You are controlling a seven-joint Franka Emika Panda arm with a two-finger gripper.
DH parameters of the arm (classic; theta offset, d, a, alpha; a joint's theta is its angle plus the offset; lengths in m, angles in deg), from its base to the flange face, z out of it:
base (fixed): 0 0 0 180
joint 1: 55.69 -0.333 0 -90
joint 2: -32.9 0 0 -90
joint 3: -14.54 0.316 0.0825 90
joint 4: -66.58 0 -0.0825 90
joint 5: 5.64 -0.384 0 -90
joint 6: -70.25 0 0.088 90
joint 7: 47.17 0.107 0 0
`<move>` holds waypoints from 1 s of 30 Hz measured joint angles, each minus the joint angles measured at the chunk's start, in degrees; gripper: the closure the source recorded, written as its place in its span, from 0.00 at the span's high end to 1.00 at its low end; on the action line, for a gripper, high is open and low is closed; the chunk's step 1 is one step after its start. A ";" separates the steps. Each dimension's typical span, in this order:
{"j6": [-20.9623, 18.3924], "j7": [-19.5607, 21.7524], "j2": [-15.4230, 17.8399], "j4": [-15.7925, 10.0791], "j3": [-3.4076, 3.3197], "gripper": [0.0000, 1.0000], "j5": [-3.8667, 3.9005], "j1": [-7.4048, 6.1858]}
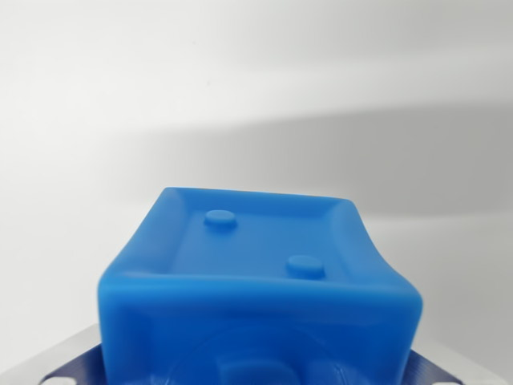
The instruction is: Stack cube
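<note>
A blue cube (260, 281) is seen filling the lower middle of the wrist view, very near the camera, its upper face dished and marked by two small round studs (220, 218). At the bottom edge, to left and right of the cube, pale metal parts of the gripper (256, 373) are glimpsed, with the block seated between them. The cube appears to be clamped and carried, judged from how closely it is framed, though the fingers themselves are hidden, so the grip cannot be confirmed. Beyond, only a plain white surface (256, 88) crossed by a soft grey shadow is shown. No second cube is visible, so a stacking target cannot yet be placed.
</note>
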 joint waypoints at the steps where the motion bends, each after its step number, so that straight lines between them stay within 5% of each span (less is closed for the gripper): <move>1: -0.05 -0.19 -0.42 0.39 -0.02 0.00 0.00 0.03; 30: -3.74 -6.48 -6.96 10.56 -0.46 0.00 -0.01 1.05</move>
